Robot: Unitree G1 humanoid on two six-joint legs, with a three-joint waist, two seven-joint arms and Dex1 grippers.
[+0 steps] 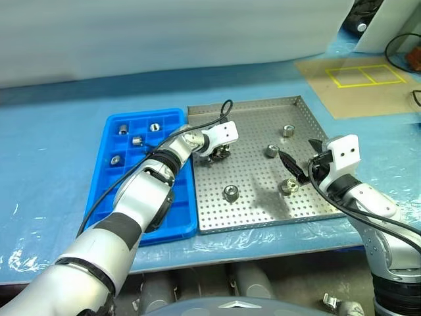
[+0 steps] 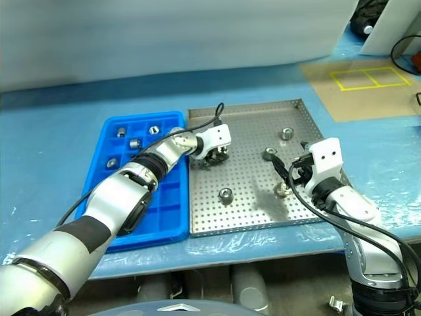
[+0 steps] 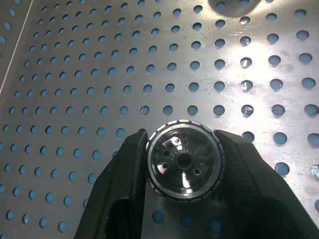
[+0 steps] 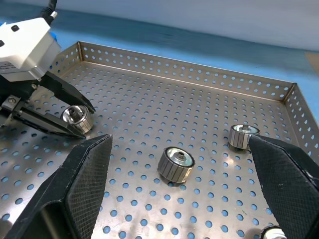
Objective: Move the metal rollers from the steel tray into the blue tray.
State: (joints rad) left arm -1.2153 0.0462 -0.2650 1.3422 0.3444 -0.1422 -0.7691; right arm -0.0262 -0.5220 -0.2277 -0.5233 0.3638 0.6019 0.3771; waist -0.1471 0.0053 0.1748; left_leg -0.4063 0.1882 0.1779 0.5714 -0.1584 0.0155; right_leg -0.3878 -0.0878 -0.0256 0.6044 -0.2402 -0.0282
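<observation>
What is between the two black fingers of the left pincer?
One roller, squeezed tight between the fingers, as the left wrist view shows.

Eyes: high, facing down and forward — both share the steel tray [image 1: 263, 217].
Wrists: low and close — same tray floor.
</observation>
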